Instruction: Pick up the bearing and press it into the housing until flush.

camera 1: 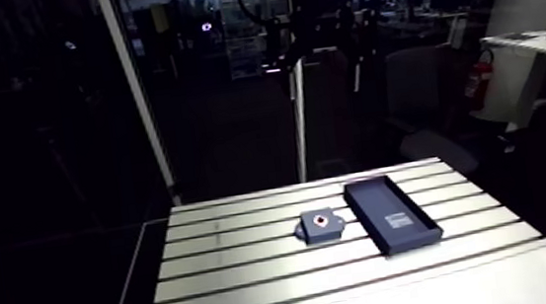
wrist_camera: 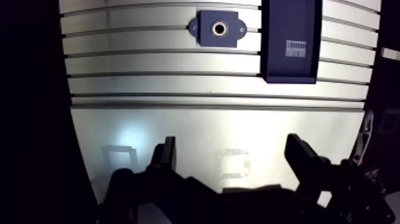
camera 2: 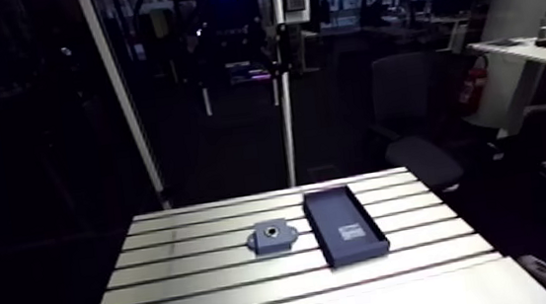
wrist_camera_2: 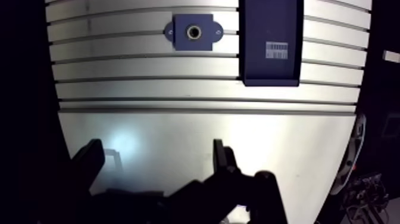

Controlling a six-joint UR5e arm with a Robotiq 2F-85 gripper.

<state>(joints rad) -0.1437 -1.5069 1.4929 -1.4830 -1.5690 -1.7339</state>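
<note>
Your gripper [wrist_camera: 232, 143] hangs released, gripping nothing, over the smooth strip of the worktop [wrist_camera: 178, 65]. Well ahead sits the housing [wrist_camera: 205, 36], a ring in its bore; a dark tray [wrist_camera: 288, 18] lies just beside it, not touching.

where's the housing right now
The housing lies on the table just left of the dark tray in the arm view, not touching it; in the wrist view it is well ahead of the open gripper.
</note>
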